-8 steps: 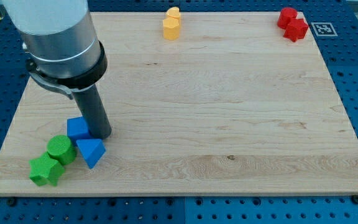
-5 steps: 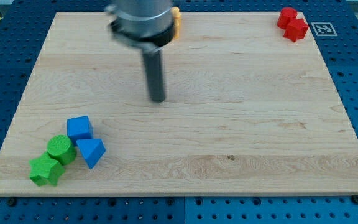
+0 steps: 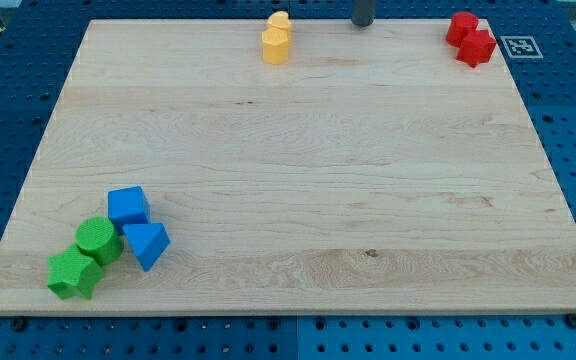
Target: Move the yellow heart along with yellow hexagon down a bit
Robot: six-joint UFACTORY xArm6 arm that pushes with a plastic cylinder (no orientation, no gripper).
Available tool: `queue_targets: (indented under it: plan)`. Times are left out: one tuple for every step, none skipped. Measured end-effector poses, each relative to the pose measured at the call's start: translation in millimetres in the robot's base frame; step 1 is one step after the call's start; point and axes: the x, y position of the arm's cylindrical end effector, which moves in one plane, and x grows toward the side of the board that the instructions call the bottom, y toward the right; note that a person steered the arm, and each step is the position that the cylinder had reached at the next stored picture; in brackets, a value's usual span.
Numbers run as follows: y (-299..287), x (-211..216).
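The yellow heart (image 3: 279,21) and the yellow hexagon (image 3: 276,45) sit touching each other at the top edge of the wooden board (image 3: 298,160), the heart above the hexagon. My tip (image 3: 363,24) is at the view's top edge, to the right of the two yellow blocks and apart from them. Only the rod's lower end shows.
Two red blocks (image 3: 471,39) sit together at the board's top right corner. At the bottom left are a blue cube (image 3: 128,206), a blue triangular block (image 3: 147,243), a green cylinder (image 3: 98,239) and a green block (image 3: 73,273), clustered together.
My tip moved from beside the blue blocks at bottom left, up across the board's middle, to the top edge right of the yellow blocks. No block moved.
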Motion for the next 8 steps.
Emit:
queue_targets:
  plan:
    - [-9.9,0.3]
    - [-37.1,-1.0]
    - [-58.8,0.8]
    - [-82.4,-0.2]
    - [-101.3,1.2]
    - [-114.7,1.2]
    - [-121.7,5.7]
    - [-121.7,24.2]
